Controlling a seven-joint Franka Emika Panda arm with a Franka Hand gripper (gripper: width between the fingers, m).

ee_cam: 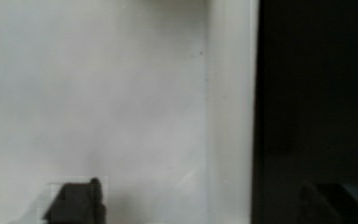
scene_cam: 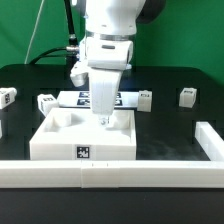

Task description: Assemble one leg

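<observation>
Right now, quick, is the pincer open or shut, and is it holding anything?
The pincer: open, its fingers wide apart, nothing gripped between them, low over the white panel.

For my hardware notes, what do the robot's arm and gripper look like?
The arm is glossy white with a black joint band near the top. The gripper has a white boxy body; its fingertips look black in the wrist view. A black cable runs behind.

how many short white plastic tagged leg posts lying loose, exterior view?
4 short white plastic leg posts: far-left edge, left of the marker board, right of it, far right, by the exterior view. The arm may hide another.
</observation>
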